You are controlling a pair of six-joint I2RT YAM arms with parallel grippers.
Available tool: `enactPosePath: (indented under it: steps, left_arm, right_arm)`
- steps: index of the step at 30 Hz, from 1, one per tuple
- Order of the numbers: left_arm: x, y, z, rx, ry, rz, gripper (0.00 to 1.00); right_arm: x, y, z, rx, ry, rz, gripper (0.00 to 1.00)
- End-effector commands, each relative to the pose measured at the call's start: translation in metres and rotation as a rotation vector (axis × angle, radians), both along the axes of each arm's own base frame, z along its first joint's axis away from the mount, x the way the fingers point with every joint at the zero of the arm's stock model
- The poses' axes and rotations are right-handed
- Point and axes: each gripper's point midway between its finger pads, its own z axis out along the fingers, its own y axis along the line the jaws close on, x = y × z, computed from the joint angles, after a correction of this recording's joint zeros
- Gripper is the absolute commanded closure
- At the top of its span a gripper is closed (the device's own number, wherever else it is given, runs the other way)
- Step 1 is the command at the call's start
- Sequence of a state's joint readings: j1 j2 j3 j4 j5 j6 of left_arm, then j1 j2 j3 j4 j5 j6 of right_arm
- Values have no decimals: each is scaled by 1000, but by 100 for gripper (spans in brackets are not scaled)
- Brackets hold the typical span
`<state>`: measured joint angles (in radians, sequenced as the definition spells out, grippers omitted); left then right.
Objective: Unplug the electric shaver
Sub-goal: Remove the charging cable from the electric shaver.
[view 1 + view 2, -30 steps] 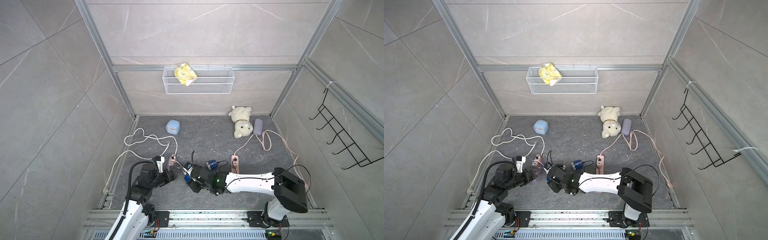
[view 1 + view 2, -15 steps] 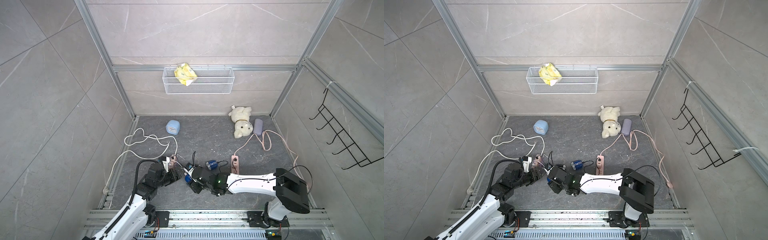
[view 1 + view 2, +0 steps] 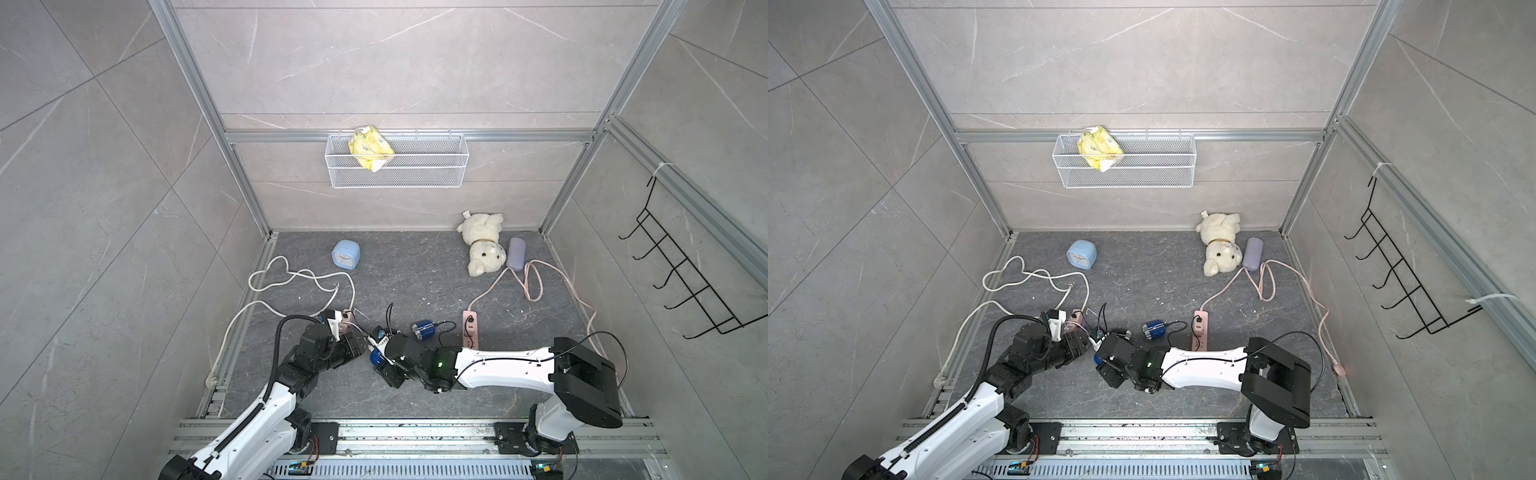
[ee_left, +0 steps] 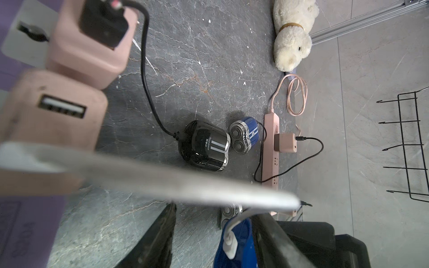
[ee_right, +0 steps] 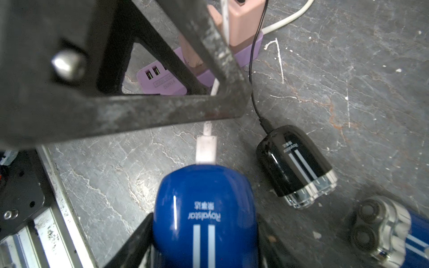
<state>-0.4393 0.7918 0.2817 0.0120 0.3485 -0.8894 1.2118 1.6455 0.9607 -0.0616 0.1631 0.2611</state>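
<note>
My right gripper (image 5: 204, 222) is shut on a blue electric shaver (image 5: 204, 208), held low over the floor in both top views (image 3: 376, 357) (image 3: 1097, 358). A white plug (image 5: 206, 148) sits in the shaver's end. Its white cable runs to a pink charger (image 5: 241, 20) on a purple power strip (image 5: 162, 81). My left gripper (image 4: 214, 210) reaches in from the left (image 3: 358, 348). Its jaws stand apart on either side of the white plug (image 4: 229, 246) and the shaver's end (image 4: 241, 243), one finger (image 4: 274, 239) close beside the shaver.
A black shaver (image 4: 204, 146) and a second blue shaver (image 4: 243, 134) lie on the floor just beyond. A pink power strip (image 3: 471, 328) lies to the right. A teddy bear (image 3: 482, 245), a blue clock (image 3: 345, 254) and a white cord (image 3: 291, 276) lie farther back.
My left arm has swung right toward the held shaver, and its jaws have narrowed around the white plug. The right arm has stayed where it was.
</note>
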Motion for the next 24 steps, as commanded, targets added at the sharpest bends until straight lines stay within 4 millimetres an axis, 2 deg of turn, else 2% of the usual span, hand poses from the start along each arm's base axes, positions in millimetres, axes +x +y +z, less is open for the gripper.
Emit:
enactPosePath:
  steps: [1, 10, 14, 24]
  left_arm:
    - [4, -6, 7, -26, -29, -8, 46]
    - [1, -16, -1, -26, -12, -45, 53]
    - [1, -17, 0, -25, -18, -49, 68]
    - [-1, -18, 1, -44, -23, -48, 87]
  right_arm:
    - [0, 6, 15, 45, -24, 7, 58]
    - [-1, 8, 11, 40, -12, 12, 58]
    - [-2, 8, 13, 46, -13, 12, 58]
    - [-1, 9, 14, 57, -15, 6, 58]
